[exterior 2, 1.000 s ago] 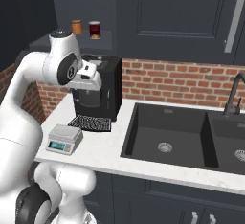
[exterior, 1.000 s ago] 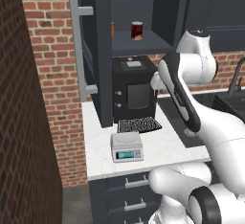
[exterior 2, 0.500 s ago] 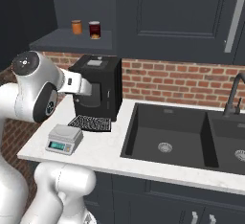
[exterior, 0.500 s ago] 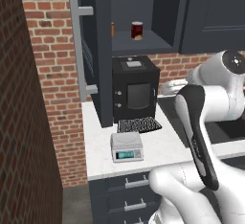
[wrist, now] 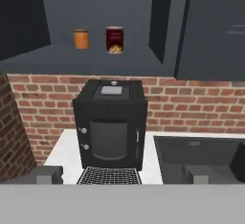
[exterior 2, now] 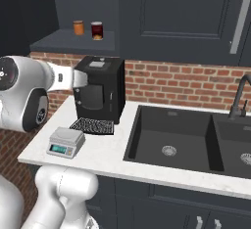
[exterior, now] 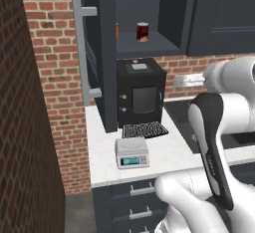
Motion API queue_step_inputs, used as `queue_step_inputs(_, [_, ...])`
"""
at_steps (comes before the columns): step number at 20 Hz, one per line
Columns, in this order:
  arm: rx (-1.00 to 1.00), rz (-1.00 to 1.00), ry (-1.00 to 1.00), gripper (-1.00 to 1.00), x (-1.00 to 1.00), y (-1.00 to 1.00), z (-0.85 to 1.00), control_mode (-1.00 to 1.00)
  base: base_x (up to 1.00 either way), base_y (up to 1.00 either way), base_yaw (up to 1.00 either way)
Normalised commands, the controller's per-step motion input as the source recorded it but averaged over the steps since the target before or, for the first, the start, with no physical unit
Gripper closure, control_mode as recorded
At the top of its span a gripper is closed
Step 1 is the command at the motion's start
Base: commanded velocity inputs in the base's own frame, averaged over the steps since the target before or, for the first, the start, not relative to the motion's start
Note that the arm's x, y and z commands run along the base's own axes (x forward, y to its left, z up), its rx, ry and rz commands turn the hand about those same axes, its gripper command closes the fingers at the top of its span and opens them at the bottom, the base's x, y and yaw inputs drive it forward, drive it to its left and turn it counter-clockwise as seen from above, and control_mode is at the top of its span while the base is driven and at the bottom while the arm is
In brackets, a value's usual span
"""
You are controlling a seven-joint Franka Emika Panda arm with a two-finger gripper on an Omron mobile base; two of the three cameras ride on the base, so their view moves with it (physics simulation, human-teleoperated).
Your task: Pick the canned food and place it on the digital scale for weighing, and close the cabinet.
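Note:
The canned food (exterior: 143,31) (exterior 2: 97,30) (wrist: 114,39), a dark red can, stands upright on the open cabinet's shelf (wrist: 95,60). The cabinet door (exterior: 102,53) hangs open to the left, its long grey handle (exterior: 79,53) facing out. On the white counter in front of the black ribbed mat sits the digital scale (exterior: 132,152) (exterior 2: 65,141), bare on top. My gripper (wrist: 123,175) (exterior 2: 82,79) is open and empty. It hovers level with the black appliance, facing it from a distance, well below the can. Its fingertips (wrist: 45,175) stand wide apart.
An orange item (wrist: 81,39) (exterior 2: 78,27) stands left of the can. A black box appliance (exterior: 141,93) (exterior 2: 100,88) sits under the shelf with the ribbed mat (exterior: 144,130) before it. A dark sink (exterior 2: 166,135) and faucet (exterior 2: 240,96) lie right. A brick wall (exterior: 30,127) closes the left side.
The arm's upper links have swung down and back toward the base. The hand stays in front of the appliance, and its jaws have spread wider. The can and scale have not moved.

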Motion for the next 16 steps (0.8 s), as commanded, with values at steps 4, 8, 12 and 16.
queue_step_inputs(4, [0.0, 0.0, -0.01, -1.0, -0.01, 0.0, 0.69, -1.0, 0.0, 0.0, 0.0])
queue_step_inputs(8, [0.0, 0.0, 0.06, -1.0, 0.03, 0.0, 0.46, -1.0, 0.0, 0.0, 0.0])
queue_step_inputs(12, [0.0, 0.0, 0.11, -1.0, 0.17, 0.0, 0.31, -1.0, 0.0, 0.0, 0.0])
queue_step_inputs(16, [0.0, 0.0, 0.11, -1.0, 0.24, 0.0, 0.22, -1.0, 0.0, 0.0, 0.0])
